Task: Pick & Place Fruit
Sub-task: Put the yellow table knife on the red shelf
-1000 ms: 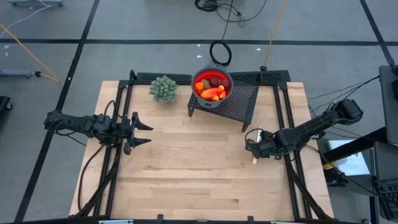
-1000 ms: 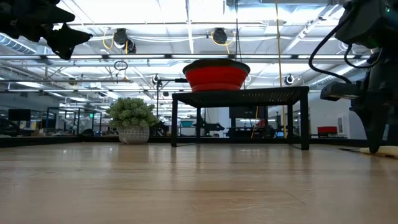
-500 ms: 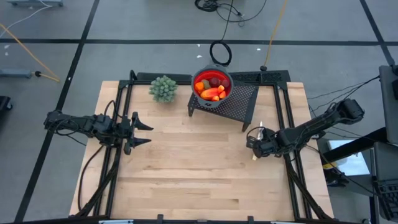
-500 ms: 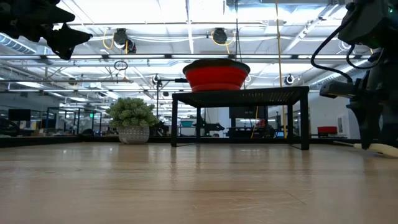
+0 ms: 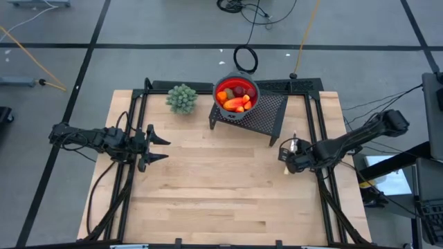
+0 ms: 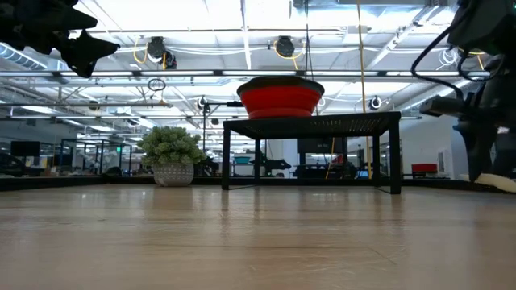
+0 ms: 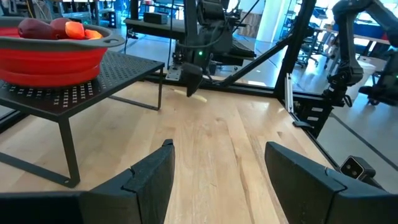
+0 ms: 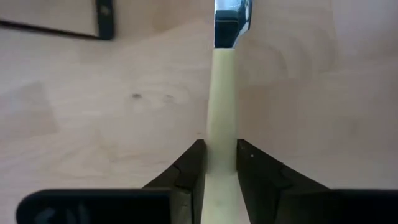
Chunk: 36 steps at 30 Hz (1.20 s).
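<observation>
I see one bowl (image 5: 236, 96), roughly six fruit (image 5: 235, 103) | right gripper (image 8: 220, 163) clamps one pale stick (image 8: 222, 118) | left gripper (image 5: 158, 146) agape

The pale yellow piece (image 8: 222, 118) held between the right gripper's (image 8: 221, 163) fingers is running out of the right wrist view at the bottom edge, and its far end is ending at a dark object cut off by the top edge; what the piece is cannot be told. In the low view the right gripper (image 6: 490, 165) is sitting at the frame's right edge, its fingertips and load partly cropped. The left gripper (image 6: 76, 50) is showing only in part at that view's top left corner. The fruit (image 5: 236, 98) in the red bowl (image 5: 219, 88) is appearing clearly enough in the high view to count roughly; the bowl's rim (image 6: 280, 85) is hiding it in the low view.
</observation>
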Tool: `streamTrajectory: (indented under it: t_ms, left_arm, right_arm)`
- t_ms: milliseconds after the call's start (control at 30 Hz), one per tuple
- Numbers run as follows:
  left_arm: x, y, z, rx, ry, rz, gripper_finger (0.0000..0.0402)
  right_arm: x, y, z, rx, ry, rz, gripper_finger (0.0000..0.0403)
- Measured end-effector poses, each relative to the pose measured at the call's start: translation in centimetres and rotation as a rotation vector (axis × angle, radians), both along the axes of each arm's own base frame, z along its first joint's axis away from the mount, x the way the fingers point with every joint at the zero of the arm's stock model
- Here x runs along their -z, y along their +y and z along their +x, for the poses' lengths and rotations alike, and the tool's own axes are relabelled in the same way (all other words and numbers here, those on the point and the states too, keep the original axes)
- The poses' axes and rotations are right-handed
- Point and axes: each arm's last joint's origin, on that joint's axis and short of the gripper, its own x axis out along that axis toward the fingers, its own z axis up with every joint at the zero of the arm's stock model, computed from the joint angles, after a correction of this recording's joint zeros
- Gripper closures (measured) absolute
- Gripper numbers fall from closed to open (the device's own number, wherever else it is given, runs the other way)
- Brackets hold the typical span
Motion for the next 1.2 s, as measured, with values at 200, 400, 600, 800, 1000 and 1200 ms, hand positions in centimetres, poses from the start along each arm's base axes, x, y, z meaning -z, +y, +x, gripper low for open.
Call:
streamTrajectory:
  t_ms: [200, 400, 600, 800, 1000, 1200]
  left_arm:
    - [0.0, 0.0, 0.0, 0.0, 0.0, -0.001, 0.0151]
    - [-0.3, 0.0, 0.0, 0.001, -0.034, 0.006, 0.0151]
    - [-0.4, 0.0, 0.0, 0.001, -0.039, 0.002, 0.0151]
    - [-0.4, 0.0, 0.0, 0.0, -0.044, -0.003, 0.0151]
    - [-0.4, 0.0, 0.0, 0.0, -0.044, -0.008, 0.0151]
    - [-0.4, 0.0, 0.0, 0.0, -0.044, -0.01, 0.0151]
  right_arm:
    - [-1.2, -0.5, -0.5, 0.024, -0.123, -0.075, 0.0332]
    - [-2.4, -1.1, -1.2, 0.05, -0.24, -0.152, 0.0331]
    - [-3.3, -1.5, -1.8, 0.065, -0.335, -0.222, 0.0331]
    - [-4.1, -1.9, -2.3, 0.076, -0.418, -0.283, 0.0332]
    - [-5.2, -2.2, -2.4, 0.071, -0.537, -0.358, 0.0329]
    - [-6.8, -2.4, -2.3, 0.058, -0.685, -0.456, 0.0335]
